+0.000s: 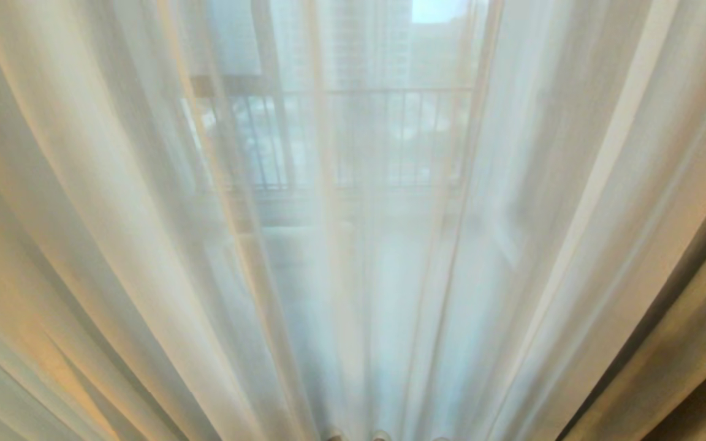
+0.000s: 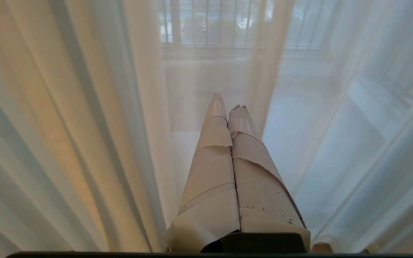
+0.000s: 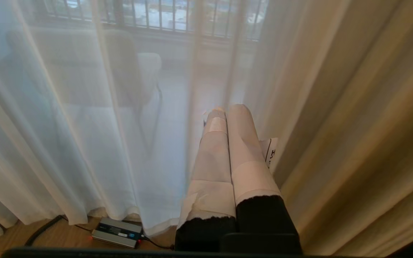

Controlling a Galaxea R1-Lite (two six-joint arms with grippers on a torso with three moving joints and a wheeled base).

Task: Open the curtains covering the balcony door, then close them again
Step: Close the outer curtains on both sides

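The curtains are drawn and fill every view. Thin white sheers (image 1: 353, 257) hang in the middle. Heavy cream-beige drapes stand at the right (image 1: 665, 367) and, warm-toned, at the left (image 1: 16, 275). My left gripper (image 2: 228, 104), its fingers wrapped in pale tape, is shut and empty, pointing at the sheers (image 2: 335, 143) just short of them. My right gripper (image 3: 228, 107), also taped, is shut on nothing. It sits between the sheers (image 3: 66, 125) and the beige drape (image 3: 353, 125). The balcony door lies behind the sheers and does not show clearly.
Through the sheers I see outer railing bars (image 1: 390, 141) and a chair (image 3: 127, 71). A grey power box (image 3: 117, 233) with a black cable (image 3: 45, 227) lies on the wooden floor at the curtain hem. A paper tag (image 3: 271, 152) sticks out beside the right fingers.
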